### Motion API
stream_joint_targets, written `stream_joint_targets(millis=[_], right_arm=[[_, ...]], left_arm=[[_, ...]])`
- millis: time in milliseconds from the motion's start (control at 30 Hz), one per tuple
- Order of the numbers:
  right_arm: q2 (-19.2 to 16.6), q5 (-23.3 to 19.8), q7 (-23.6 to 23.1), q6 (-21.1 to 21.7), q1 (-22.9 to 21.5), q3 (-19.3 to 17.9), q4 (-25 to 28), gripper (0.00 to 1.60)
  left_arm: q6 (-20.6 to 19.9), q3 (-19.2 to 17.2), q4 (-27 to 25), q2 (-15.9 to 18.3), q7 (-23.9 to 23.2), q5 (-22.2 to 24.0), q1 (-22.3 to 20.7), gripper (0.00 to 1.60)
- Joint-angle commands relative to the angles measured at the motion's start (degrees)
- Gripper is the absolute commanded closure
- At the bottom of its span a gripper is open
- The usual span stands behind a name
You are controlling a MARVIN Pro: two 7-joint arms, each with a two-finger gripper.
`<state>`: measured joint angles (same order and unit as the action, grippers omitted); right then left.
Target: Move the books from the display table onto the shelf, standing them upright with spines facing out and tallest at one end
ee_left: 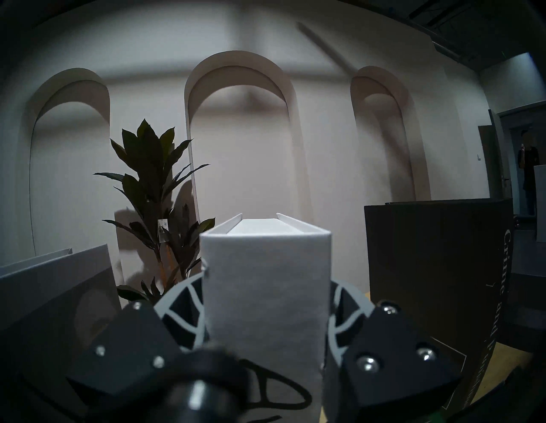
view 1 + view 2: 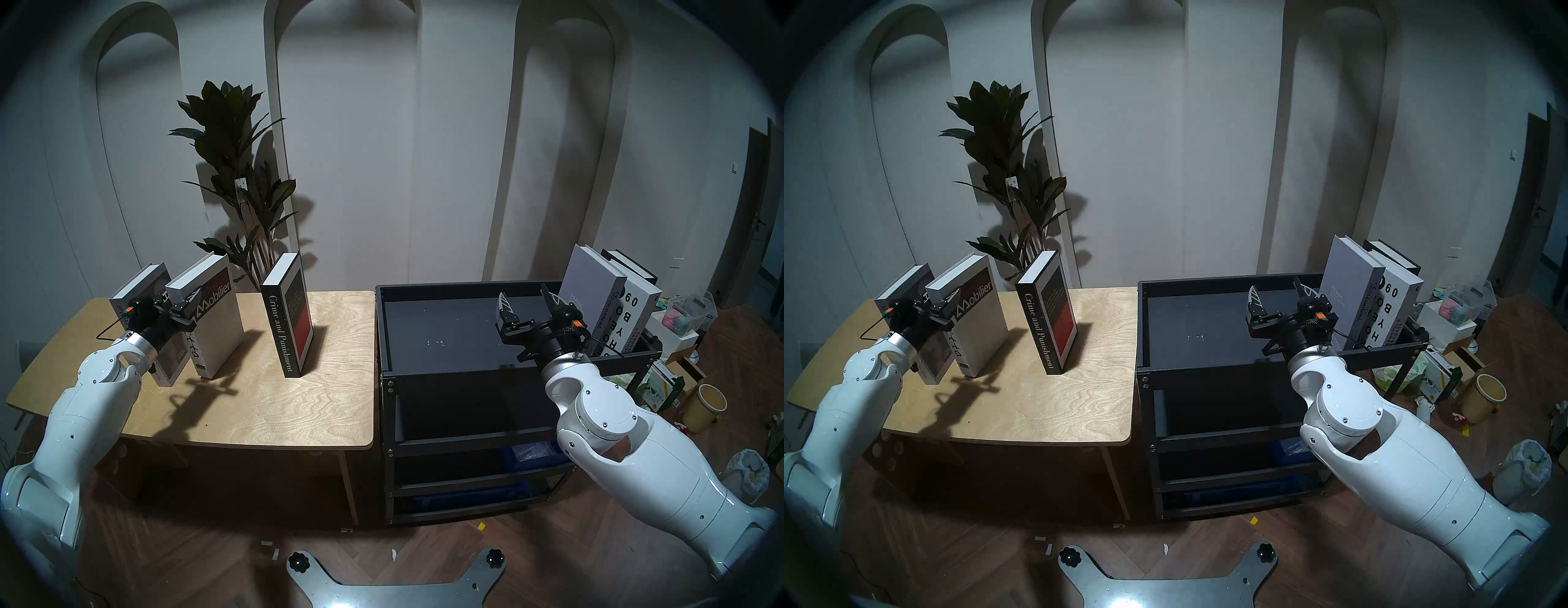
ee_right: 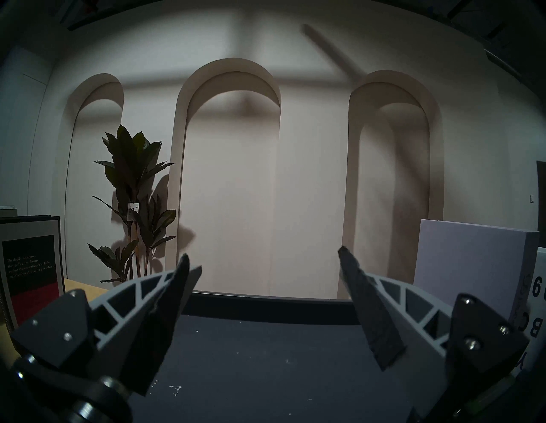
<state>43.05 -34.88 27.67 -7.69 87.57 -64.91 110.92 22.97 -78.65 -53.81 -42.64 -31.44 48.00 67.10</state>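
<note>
Tabletop [image 2: 237, 407] of light plywood with rounded corners carries 3 upright hardbacks. Leftmost: grey-and-white hardback [image 2: 140, 284], partly hidden behind the left wrist. Middle: white hardback with "Mobilier" on its cover [image 2: 220, 322], leaning slightly left. Right of it, standing apart: black hardback with "Crime and Punishment" on the spine [image 2: 282, 335], red block on its cover.

Left gripper [image 2: 183, 306] has its jaws clamped on the white hardback's spine near the top edge; left wrist view shows the white spine [image 1: 266, 289] filling the gap, a finger [image 1: 183, 313] pressed to each side. Whether the book's foot is touching the tabletop I can't tell (wrist hides part of it).

Black metal multi-tier shelf [image 2: 384, 339] stands just right of the tabletop, with a raised-rim dark tray on top. 3 books stand upright at its right end, spines toward the robot: pale grey hardback [image 2: 589, 293] with "Discontent" on the spine, touching a white hardback with large black letters on the spine [image 2: 636, 314], then a black hardback [image 2: 632, 267] behind, mostly hidden. Rest of the tray is bare dark surface with small white specks.

Right gripper [image 2: 528, 301] hovers over the tray just left of the pale grey hardback, jaws spread wide, nothing between them (right wrist view confirms, fingertips [image 3: 183, 274] well apart).

Potted dark-leaved plant [image 2: 237, 170] stands behind the tabletop against the arched white wall.
</note>
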Motion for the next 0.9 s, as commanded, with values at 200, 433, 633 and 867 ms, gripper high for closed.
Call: stream_joint_targets(millis=[200, 433, 633, 867], right_arm=[[-1.38, 0.54, 0.41, -1.08, 1.68, -0.5, 3.7, 0.0], [-1.89, 0.82, 1.06, -1.25, 2.87, -0.47, 5.42, 0.0], [-2.36, 0.95, 1.56, -0.94, 3.55, -0.38, 6.98, 0.0], [-2.55, 0.95, 1.84, -0.89, 3.73, -0.38, 7.2, 0.0]], left_arm=[[-2.27, -4.49, -7.44, 3.45, 2.36, 3.5, 1.51, 1.6], [-4.64, -7.73, -12.61, 5.25, 3.5, 6.59, 4.26, 1.6], [-7.2, -10.75, -17.95, 6.4, 4.52, 9.53, 7.1, 1.6], [-9.67, -13.79, -23.57, 6.98, 8.1, 11.64, 8.67, 1.6]])
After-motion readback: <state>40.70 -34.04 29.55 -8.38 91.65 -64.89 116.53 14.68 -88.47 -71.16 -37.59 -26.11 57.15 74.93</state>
